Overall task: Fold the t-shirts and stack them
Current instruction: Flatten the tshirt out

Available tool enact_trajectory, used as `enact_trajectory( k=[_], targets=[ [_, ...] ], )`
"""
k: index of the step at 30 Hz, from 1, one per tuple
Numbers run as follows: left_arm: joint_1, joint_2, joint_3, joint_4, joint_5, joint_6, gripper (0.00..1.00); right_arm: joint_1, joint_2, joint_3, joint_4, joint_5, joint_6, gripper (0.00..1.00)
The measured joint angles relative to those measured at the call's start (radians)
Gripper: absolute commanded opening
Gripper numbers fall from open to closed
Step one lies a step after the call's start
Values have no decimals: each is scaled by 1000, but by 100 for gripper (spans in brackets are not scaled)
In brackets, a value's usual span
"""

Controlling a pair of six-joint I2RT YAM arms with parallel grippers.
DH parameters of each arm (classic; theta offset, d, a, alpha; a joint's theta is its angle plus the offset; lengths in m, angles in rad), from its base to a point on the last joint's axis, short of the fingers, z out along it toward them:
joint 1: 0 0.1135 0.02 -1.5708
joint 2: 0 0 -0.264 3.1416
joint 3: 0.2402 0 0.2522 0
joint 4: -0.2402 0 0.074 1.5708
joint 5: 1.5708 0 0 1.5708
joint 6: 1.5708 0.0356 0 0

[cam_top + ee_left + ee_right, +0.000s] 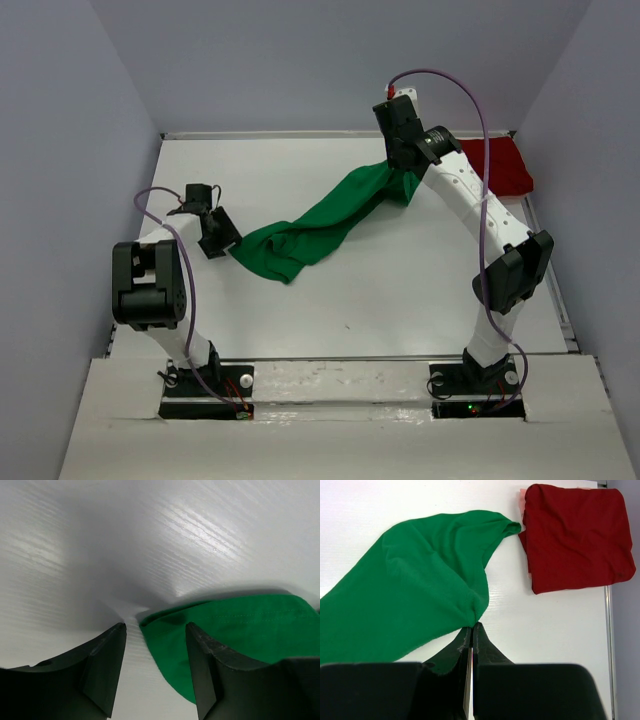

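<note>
- While my right gripper is pressed together on a bunched fold of the green t-shirt, that end of the cloth is gathered up at my fingertips, over the far right part of the table.
- From that pinch, the green t-shirt's long axis runs diagonally across the table, from far right down to near left. It is a stretched band that widens and crumples at its low end.
- My left gripper sits at that low end with its fingers spread. The shirt's hem lies partly in the gap between them and passes under one finger, but nothing is clamped.
- The red t-shirt lies folded into a rough square, flat in the far right corner of the table. A loose tip of green reaches almost to its left edge, and I cannot tell whether the two touch.
- I count at least three t-shirts, one green, one dark red and a pale pink one under the red. There are two grippers, one closed on cloth and one spread.
</note>
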Motion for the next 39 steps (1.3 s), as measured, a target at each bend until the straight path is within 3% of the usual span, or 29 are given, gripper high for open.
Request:
enact_trajectory(
  k=[5, 9, 11, 21, 26, 32, 39],
  targets=[
    [2, 36, 25, 16, 35, -3, 29, 0, 0, 0, 0, 0, 0, 0],
    [3, 46, 25, 19, 54, -5, 14, 0, 0, 0, -1, 0, 0, 0],
    [5, 48, 25, 20, 61, -5, 1, 0, 0, 0, -1, 0, 0, 0],
    [6, 33, 25, 0, 46, 3, 0, 0, 0, 0, -2, 0, 3, 0],
    [-9, -77, 59, -105, -30, 46, 0, -5, 1, -4, 1, 2, 0, 0],
    [-26, -286, 332, -240, -134, 117, 0, -47, 2, 58, -26, 15, -19, 0],
    [-26, -414, 655, -320, -151, 172, 0, -121, -32, 298, -59, 58, -54, 0]
  ],
)
